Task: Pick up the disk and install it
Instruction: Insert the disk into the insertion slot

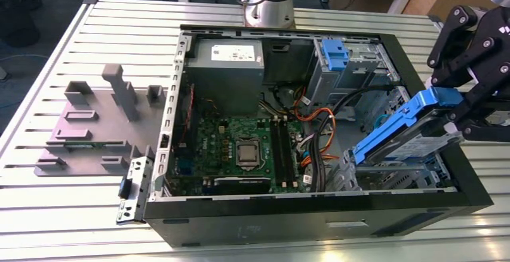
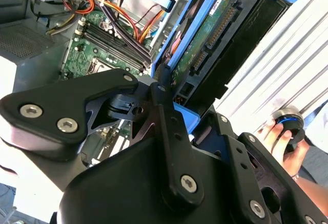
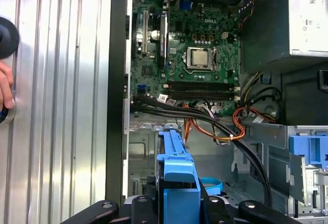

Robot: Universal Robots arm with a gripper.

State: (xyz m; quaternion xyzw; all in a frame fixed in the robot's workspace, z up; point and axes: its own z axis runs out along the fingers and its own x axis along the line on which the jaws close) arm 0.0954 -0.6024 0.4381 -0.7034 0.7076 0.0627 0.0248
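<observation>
Blue-railed disk (image 1: 410, 132) gripped by the gripper (image 1: 455, 120), tilted over the open computer case (image 1: 319, 220).

Disk is clamped between the black fingers (image 2: 171, 131) at one blue carrier end, seen in both wrist views (image 3: 177, 183); it is held slanted above the drive cage at the case corner on the exterior view's right, lower end dipping inside the chassis, not seated. Its green circuit board and connector are seen in the second wrist view (image 2: 210, 34). Motherboard (image 1: 239, 148), orange and black cables (image 1: 315, 125) and grey power supply (image 1: 227, 65) are seen inside the case. Grey plastic stand (image 1: 92, 125) is set on the slatted metal table (image 1: 80, 214), at the exterior view's left. A person's hand (image 2: 282, 144) is rested on the table beside the case.
</observation>
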